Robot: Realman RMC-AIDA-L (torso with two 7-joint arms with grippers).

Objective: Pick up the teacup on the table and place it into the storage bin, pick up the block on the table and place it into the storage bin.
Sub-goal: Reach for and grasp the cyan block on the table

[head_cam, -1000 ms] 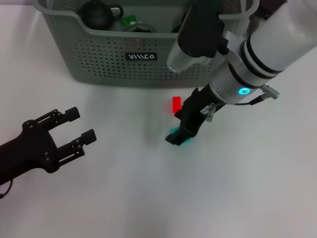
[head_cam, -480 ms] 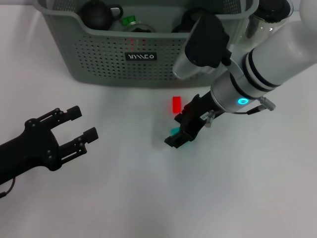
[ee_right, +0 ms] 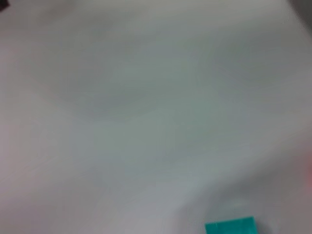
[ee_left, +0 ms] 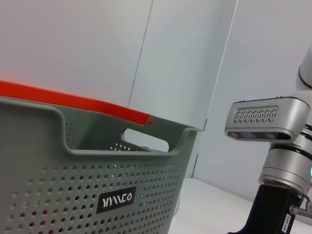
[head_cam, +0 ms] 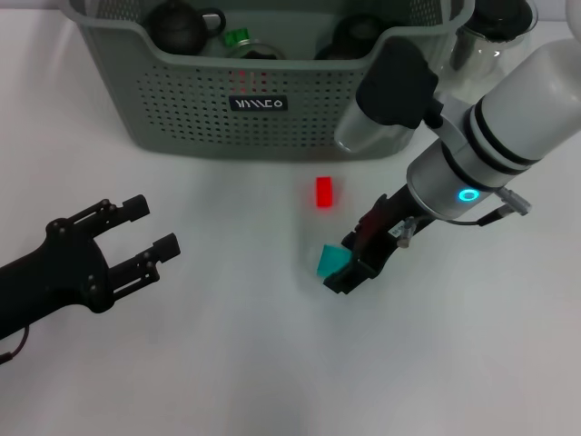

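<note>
**Desk:** Teal plastic, is it, that small piece by the right arm?

**Caption writer:** It looks so. A teal block [head_cam: 333, 261] lies on the white table [head_cam: 236, 363], touching or just beside the tip of the right gripper [head_cam: 356, 266], on that gripper's left. The fingers stand apart, but whether they are closed on the block cannot be told; the black fingers are seen end-on in the head view, and the right wrist view shows only a corner of teal.

**Desk:** And the red one?

**Caption writer:** A red block [head_cam: 323, 192] sits apart from it, on bare table between the teal piece and the storage bin [head_cam: 182, 100]. The bin stands at the far edge, already holding dark rounded vessels; one may be the teacup, but that is a judgement.

**Desk:** How would the blocks handle?

**Caption writer:** Judged by looks: light, rigid, smooth-faced, not fragile. Small enough to skid or tip if nudged from one side, so the sound hold is across two opposite flat faces, low and centred.

**Desk:** The other arm?

**Caption writer:** The left gripper [head_cam: 136, 234] hovers well to the left, fingers spread, holding nothing. A glass pitcher [head_cam: 486, 36] stands beside the bin.
</note>
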